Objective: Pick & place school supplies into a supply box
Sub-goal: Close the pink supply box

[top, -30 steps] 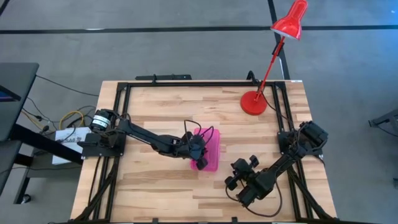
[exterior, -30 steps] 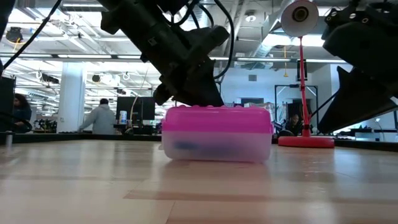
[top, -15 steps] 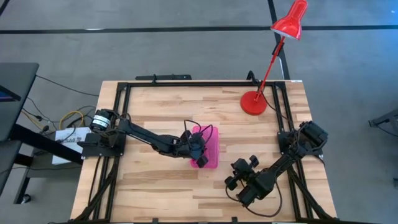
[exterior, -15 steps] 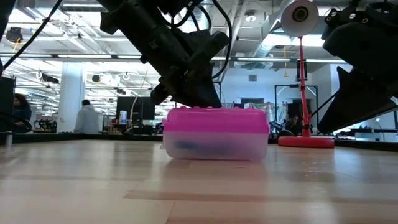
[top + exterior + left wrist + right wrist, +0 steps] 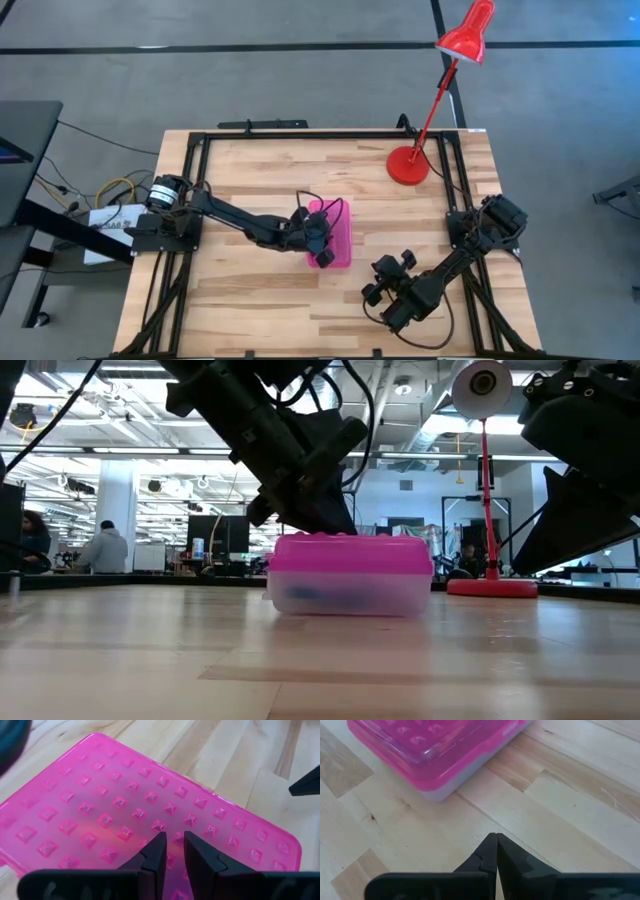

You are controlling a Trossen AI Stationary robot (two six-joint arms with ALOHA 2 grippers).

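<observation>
The supply box (image 5: 335, 235) sits shut near the middle of the tabletop (image 5: 250, 300), its studded pink lid (image 5: 125, 815) down over the clear base (image 5: 350, 595), where something bluish shows dimly inside. The left gripper (image 5: 172, 845) is directly above the lid, its fingers (image 5: 155, 852) nearly pressed together with only a thin gap, pinching nothing — whether the tips touch the lid I cannot tell. The right gripper (image 5: 496, 842) waits just beside the box toward the tabletop's near right, fingers pressed together and empty — a red desk lamp (image 5: 430, 100) stands at the far right
</observation>
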